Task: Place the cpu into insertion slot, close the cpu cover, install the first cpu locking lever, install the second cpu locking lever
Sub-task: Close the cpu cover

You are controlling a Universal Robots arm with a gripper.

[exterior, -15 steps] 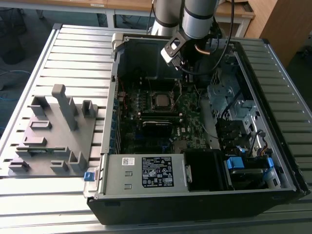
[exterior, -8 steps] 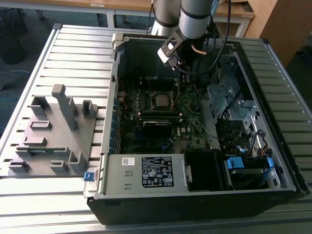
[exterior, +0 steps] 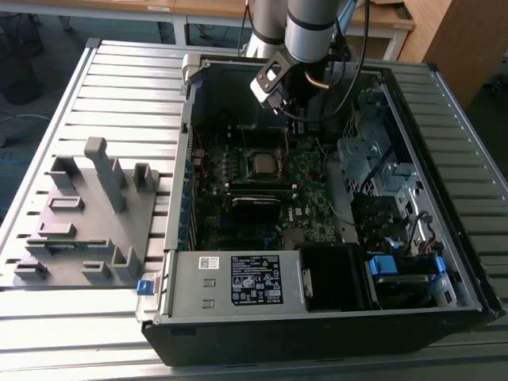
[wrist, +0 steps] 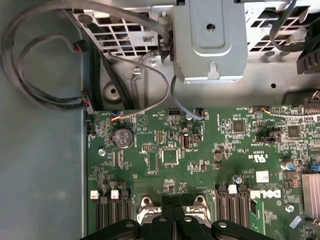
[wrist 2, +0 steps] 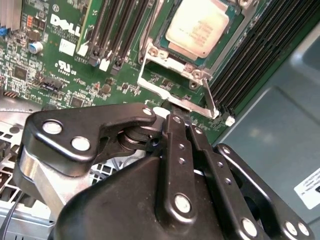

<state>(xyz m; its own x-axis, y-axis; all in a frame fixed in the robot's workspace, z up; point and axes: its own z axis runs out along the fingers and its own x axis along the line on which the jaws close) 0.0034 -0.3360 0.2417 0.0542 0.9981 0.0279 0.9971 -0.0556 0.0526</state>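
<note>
Count: 1 cpu, seated flat on 1 green motherboard, both below my pincer | pincer: my 2 fingers clenched together, holding nothing.

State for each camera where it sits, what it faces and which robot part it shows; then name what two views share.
Exterior view: off the arm, above, looking down into the open computer case; shows the arm and gripper.
Second wrist view: on the wrist, looking past the gripper at the cpu.
First wrist view: on the wrist, facing the motherboard, gripper in the foreground.
Shared: both wrist views show the gripper and motherboard.
</note>
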